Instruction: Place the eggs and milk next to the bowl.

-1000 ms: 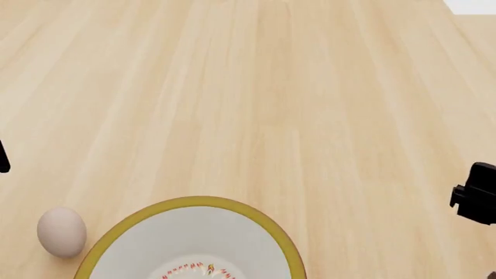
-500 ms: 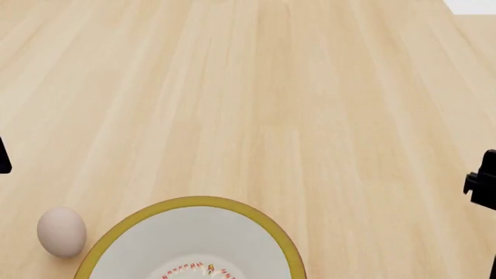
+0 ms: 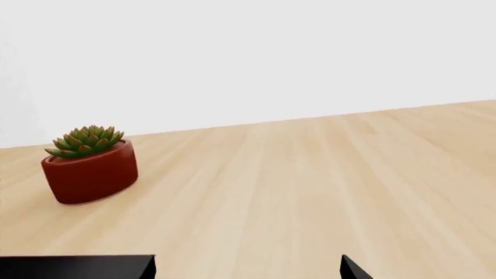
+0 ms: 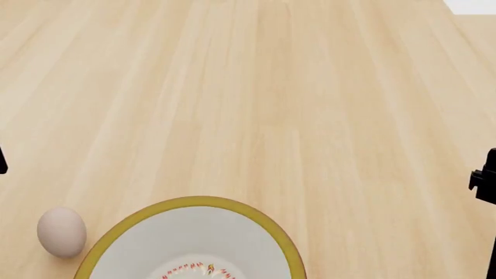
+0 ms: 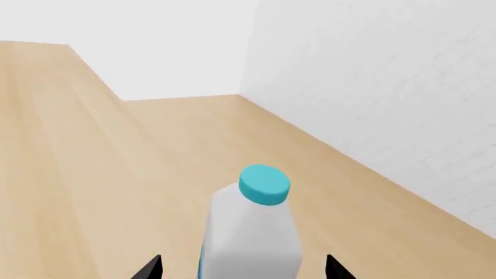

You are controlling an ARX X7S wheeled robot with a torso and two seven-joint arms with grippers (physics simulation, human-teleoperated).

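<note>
The white bowl with a mustard-yellow rim sits at the near edge of the head view. The pale beige-grey egg lies on the table just left of it, apart from the rim. The orange-brown egg is out of view. In the right wrist view the white milk bottle with its teal cap stands upright between the spread jaws of my right gripper, with a gap on each side. My left gripper is open and empty over bare table.
A succulent in a red pot stands on the wooden table ahead of the left gripper. A white wall runs along the table's edge beyond the milk. Dark parts of the arms show at the head view's left edge and right edge.
In the head view the right arm has slid right, almost out of the picture. The left arm's dark sliver has shrunk slightly. The bowl and egg have not moved.
</note>
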